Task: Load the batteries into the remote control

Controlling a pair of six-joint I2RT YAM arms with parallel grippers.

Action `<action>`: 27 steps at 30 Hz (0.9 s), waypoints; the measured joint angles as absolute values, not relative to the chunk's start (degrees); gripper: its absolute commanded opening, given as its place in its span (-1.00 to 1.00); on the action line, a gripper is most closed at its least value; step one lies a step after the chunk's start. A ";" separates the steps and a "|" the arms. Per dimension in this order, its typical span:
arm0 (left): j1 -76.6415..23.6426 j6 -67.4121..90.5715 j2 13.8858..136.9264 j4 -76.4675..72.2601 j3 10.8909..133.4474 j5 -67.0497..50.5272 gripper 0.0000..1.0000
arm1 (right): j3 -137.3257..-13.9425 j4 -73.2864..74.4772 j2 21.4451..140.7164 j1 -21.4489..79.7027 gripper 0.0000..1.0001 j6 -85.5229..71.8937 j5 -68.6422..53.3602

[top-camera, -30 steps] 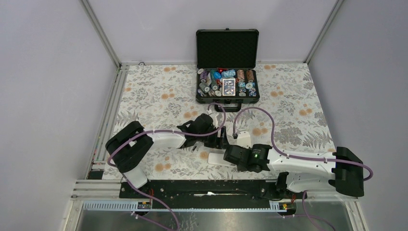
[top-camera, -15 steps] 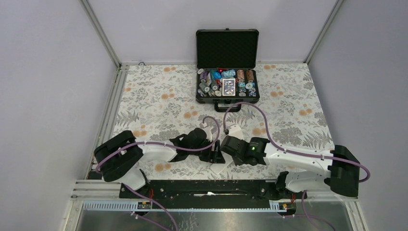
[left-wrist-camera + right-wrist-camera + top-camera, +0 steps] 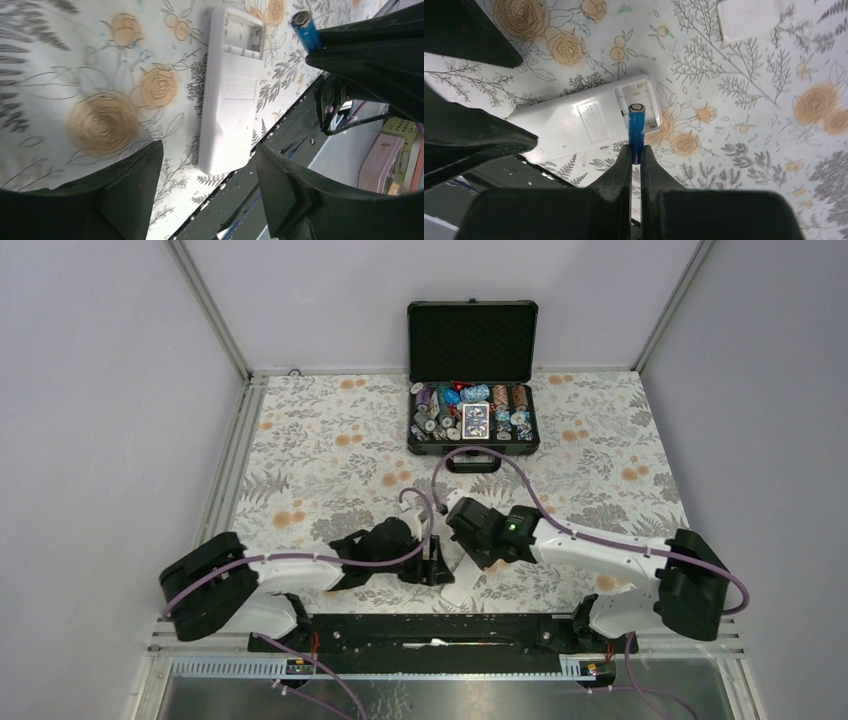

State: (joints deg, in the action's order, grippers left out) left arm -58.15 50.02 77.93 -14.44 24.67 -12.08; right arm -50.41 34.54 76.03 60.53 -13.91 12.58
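While the tabletop (image 3: 320, 440) carries the remote (image 3: 574, 122) face-down near its front edge, our left hand (image 3: 207, 195) hangs spread astride it, holding nothing. Our right hand (image 3: 636, 150), the nearer to the open bay (image 3: 650, 107) at the remote's end, pinches a blue battery (image 3: 636, 125) by its tail. That battery points nose-first at the bay, across the remote's long axis, so we judge it must tilt flat first.

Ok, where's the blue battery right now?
Right wrist view, centre: the blue cylindrical battery is pinched in the right hand, poised by the open compartment end of the white rectangular remote control, lying back-up.
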 measured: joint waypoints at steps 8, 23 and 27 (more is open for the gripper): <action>-51.66 48.99 64.36 -8.95 20.32 -8.05 0.50 | -53.25 35.73 82.56 59.53 -1.00 -4.73 10.52; -45.69 45.15 55.77 -3.51 19.07 -6.94 0.52 | -56.21 40.49 91.02 57.69 -1.00 0.99 6.37; -45.01 44.93 56.95 -3.73 19.00 -7.57 0.52 | -56.71 40.82 91.88 57.19 -1.00 1.04 6.37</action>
